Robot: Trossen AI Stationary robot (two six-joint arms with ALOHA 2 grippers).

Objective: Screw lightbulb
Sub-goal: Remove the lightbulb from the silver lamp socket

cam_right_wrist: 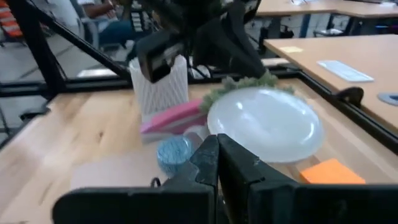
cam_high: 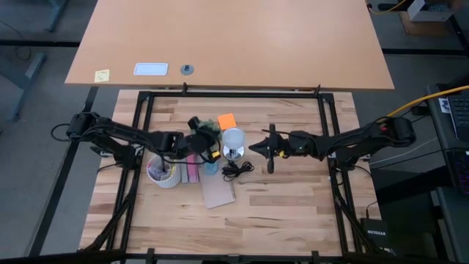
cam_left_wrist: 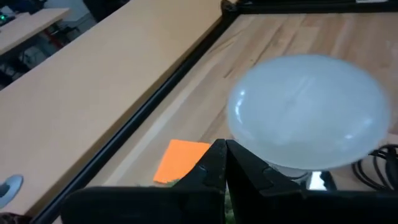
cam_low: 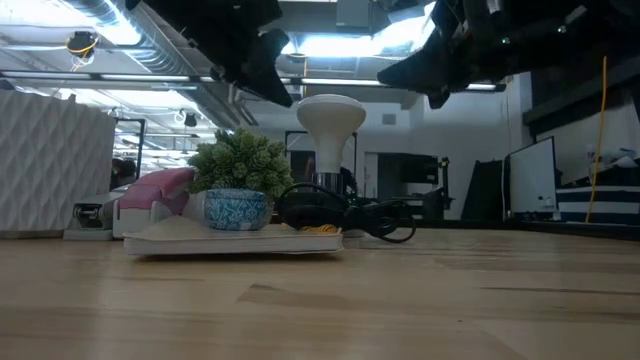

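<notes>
The lightbulb point(cam_high: 233, 138) stands upright, its frosted white globe point(cam_low: 331, 115) on top and its neck down in the shiny silver socket point(cam_low: 325, 182), which rests on the table. My left gripper point(cam_high: 212, 141) is shut just left of the globe and a little above it point(cam_low: 278, 85). In its wrist view point(cam_left_wrist: 225, 155) the globe point(cam_left_wrist: 311, 112) lies right beyond the fingertips. My right gripper point(cam_high: 254, 147) is shut to the right of the bulb and higher point(cam_low: 400, 72). Its wrist view point(cam_right_wrist: 216, 152) looks over the globe point(cam_right_wrist: 264, 124). Neither gripper touches the bulb.
A coiled black cord point(cam_high: 236, 170) lies near the socket. A small plant, a blue cup, a pink object point(cam_high: 192, 170), a white ribbed cup point(cam_high: 163, 174) and a notebook lie left and near. An orange note point(cam_high: 226, 119) lies behind the bulb.
</notes>
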